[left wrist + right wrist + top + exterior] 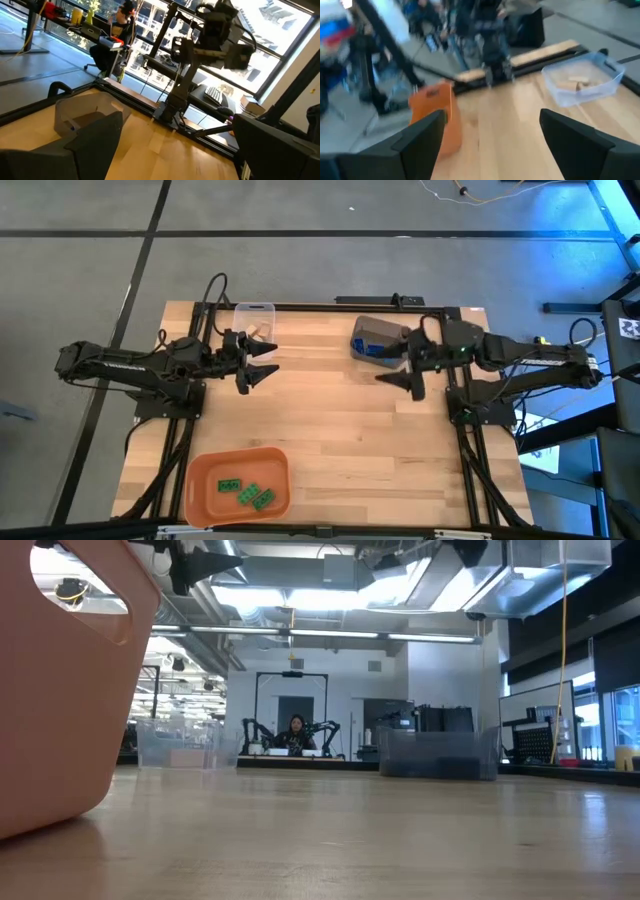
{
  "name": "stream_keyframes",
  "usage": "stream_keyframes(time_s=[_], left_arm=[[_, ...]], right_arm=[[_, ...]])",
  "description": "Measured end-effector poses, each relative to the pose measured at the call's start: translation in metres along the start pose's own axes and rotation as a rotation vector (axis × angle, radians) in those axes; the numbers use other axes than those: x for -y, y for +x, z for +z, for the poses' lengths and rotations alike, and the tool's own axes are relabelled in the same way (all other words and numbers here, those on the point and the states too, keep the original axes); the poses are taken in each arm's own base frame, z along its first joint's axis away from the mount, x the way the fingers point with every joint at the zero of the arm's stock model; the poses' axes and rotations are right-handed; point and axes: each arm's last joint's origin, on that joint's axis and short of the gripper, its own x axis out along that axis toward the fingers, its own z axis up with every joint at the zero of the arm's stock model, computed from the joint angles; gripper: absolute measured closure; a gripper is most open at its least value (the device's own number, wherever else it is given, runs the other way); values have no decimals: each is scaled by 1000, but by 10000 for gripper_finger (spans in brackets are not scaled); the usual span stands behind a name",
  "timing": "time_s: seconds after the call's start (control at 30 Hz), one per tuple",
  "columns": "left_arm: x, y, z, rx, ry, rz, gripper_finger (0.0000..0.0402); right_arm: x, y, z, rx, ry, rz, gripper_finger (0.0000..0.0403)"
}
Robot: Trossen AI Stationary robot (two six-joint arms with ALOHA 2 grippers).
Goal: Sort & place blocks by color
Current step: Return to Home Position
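Several green blocks [247, 492] in orange bin [200, 480]; tan blocks [258, 331] in clear bin [254, 308]. Left hand [266, 366], right hand [398, 383]: both spread wide, empty, above desk [330, 440].

- No text, number or brand is showing readably in any view.
- A black-and-white tag [630, 328] is sitting at the right edge, too small to read.
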Motion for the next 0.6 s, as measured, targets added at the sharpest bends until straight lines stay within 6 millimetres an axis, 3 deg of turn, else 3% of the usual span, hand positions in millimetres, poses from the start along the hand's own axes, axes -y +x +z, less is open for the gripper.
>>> stream_keyframes(time_s=[0.23,0.33,0.47,0.6], left_arm=[[0,0,0,7,-1,13,33],[-1,0,0,12,-2,23,33],[-1,0,0,13,-10,23,33],[-1,0,1,15,-11,22,33]], right_arm=[[-11,10,-10,-70,-8,49,77],[-12,7,-10,-68,3,49,97],[-11,-4,-10,-66,9,13,179],[-9,-18,-14,-55,-12,-30,322]])
